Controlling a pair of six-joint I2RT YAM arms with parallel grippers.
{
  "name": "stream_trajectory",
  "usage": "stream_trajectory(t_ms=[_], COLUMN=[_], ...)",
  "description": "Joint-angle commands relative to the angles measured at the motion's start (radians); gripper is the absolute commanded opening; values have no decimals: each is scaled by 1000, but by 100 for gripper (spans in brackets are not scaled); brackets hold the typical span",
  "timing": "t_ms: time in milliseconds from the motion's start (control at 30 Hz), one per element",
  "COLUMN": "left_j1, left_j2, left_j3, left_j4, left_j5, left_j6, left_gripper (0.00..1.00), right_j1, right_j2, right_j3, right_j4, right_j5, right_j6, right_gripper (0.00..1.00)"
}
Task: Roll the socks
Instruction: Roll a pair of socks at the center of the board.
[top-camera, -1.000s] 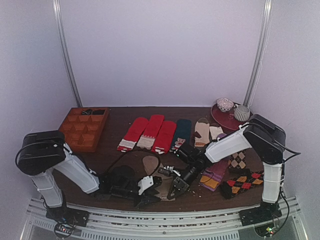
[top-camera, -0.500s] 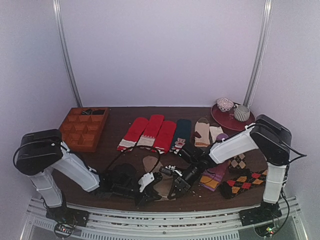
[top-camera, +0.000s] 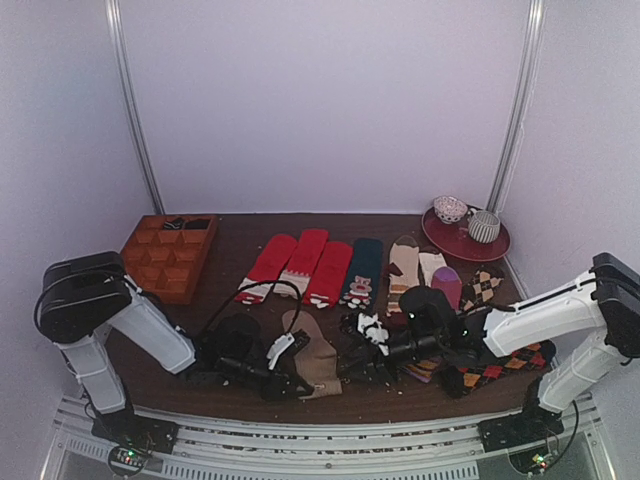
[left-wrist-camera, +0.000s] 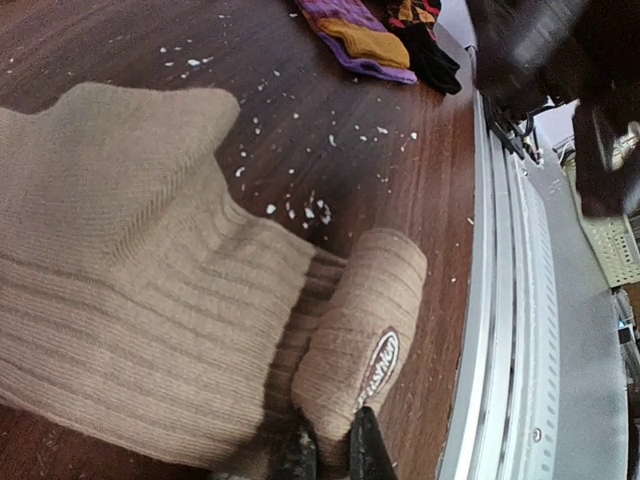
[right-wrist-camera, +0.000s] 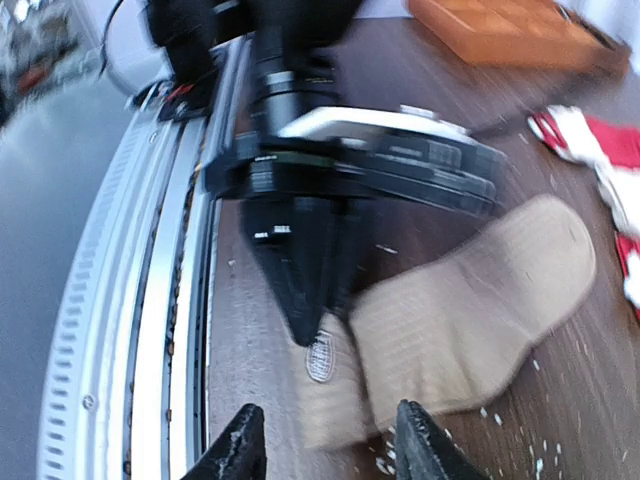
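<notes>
Brown table (top-camera: 232, 238), white walls (top-camera: 320, 100). Within tray (top-camera: 165, 262), dark items (top-camera: 187, 223) are seen in rear cells. Socks (left-wrist-camera: 130, 300) are pinched by left gripper (left-wrist-camera: 325, 450); right gripper (right-wrist-camera: 325, 425) is spread, empty.

Marking on the socks (left-wrist-camera: 150, 300): one oval label (left-wrist-camera: 378, 365), dark with a white rim, on the ribbed cuff at lower centre of the left wrist view. It carries a single word in white script, and the letters cannot be read. The right wrist view shows the same oval label (right-wrist-camera: 320, 357) at lower centre, blurred. Small white print (right-wrist-camera: 262, 236) on the housing of the left gripper (right-wrist-camera: 312, 325), centre of frame, is unreadable. In the top view nothing can be read.
</notes>
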Motion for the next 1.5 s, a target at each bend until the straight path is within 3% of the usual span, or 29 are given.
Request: stream_trajectory(t_ms=[0, 200, 467, 733, 900, 1067, 1167, 1200, 1267, 1333, 1467], left_j1=[-1, 4, 4, 4, 4, 4, 4, 4, 4, 4, 4], left_j2=[108, 118, 122, 122, 122, 130, 115, 95, 32, -52, -228], left_j3=[-55, -58, -64, -62, -62, -59, -56, -52, -48, -37, -20], left_j4=[-364, -394, -393, -394, -392, -389, -400, -408, -422, -451, -485], left_j5=[7, 14, 17, 24, 25, 29, 7, -15, -73, -144, -280], left_j6=[-24, -18, -19, -14, -13, -10, -2, 6, 20, 49, 111], left_gripper=[0, 0, 0, 0, 0, 0, 0, 2, 32, 44, 80], right_j1=[160, 246, 279, 279, 279, 271, 254, 244, 215, 176, 101], right_j2=[-9, 79, 146, 209, 249, 267, 274, 269, 255, 246, 262], right_j3=[-33, -10, -23, 4, 24, 62, 93, 103, 115, 135, 183], right_j4=[90, 51, 117, 149, 112, 36, -39, -67, -117, -192, -310], right_j5=[264, 377, 531, 555, 545, 535, 501, 474, 407, 307, 73], right_j6=[-353, -485, -500, -504, -494, -455, -396, -373, -310, -250, -135], right_gripper=[46, 46, 47, 45, 39, 20, 13, 12, 11, 10, 10])
